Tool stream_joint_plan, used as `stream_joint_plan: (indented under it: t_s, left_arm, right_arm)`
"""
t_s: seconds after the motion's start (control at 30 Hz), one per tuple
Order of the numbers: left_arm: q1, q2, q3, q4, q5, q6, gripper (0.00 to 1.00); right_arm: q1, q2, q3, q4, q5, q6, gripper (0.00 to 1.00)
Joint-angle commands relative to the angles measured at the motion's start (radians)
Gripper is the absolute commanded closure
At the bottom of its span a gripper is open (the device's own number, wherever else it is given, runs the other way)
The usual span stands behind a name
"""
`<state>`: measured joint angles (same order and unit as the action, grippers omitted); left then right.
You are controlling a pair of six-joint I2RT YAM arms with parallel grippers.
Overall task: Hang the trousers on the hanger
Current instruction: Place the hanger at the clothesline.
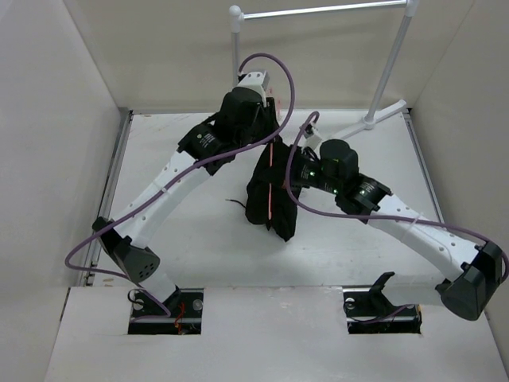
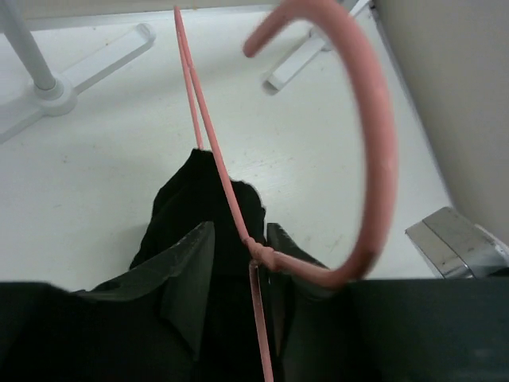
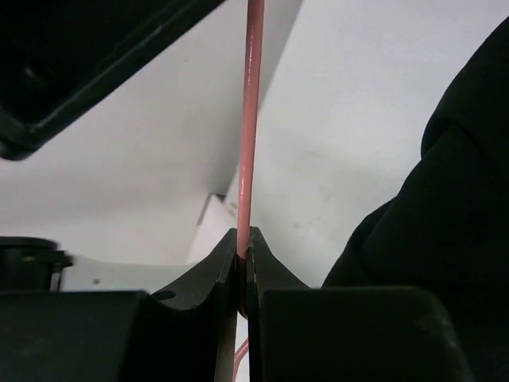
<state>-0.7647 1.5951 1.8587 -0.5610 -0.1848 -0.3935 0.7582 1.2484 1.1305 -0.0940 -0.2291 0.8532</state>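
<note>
My right fingers (image 3: 203,274) clenched on thin hanger (image 3: 253,119) wire, trousers (image 1: 266,203) just beside them. My left fingers (image 2: 187,267) parted, hanger twisted neck between them. Trousers draped on hanger, mid-table, between arms.

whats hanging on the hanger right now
The black trousers drape over the pink hanger, bunched below its hook, one wire running down their front. Whatever bar carries them is covered by fabric, so it cannot be seen.

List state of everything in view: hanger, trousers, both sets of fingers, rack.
Hanger: held up, carrying the trousers.
Trousers: draped on hanger, hanging bunched.
Left fingers: apart around hanger's neck.
Right fingers: shut on hanger wire.
Rack: upright, hanger not on it.
</note>
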Motion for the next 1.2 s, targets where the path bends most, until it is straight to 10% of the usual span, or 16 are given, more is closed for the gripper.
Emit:
stream_joint_plan:
  t_s: [0.0,0.2,0.5,0.9,1.17]
  left_arm:
    - [0.028,-0.092,-0.003,0.125,-0.009,-0.001,0.58]
    - [0.061,-0.184,-0.006,0.22,0.004,0.005,0.0]
    - [0.181,-0.371,-0.231,0.242,-0.053,-0.054,0.0]
    - [0.239,-0.596,-0.956,0.28,0.034,-0.278,0.0]
    - [0.25,-0.609,-1.021,0.32,0.045,-0.321,0.0]
  right_arm:
    - [-0.061,-0.06,0.051,0.232,-0.071,0.099,0.92]
    - [-0.19,-0.017,0.143,0.209,-0.128,0.118,0.93]
    - [-0.397,0.161,0.374,0.16,-0.226,0.109,0.93]
    - [-0.618,0.564,0.952,-0.062,-0.248,0.132,0.95]
    - [-0.673,0.665,0.987,-0.116,-0.242,0.121,0.94]
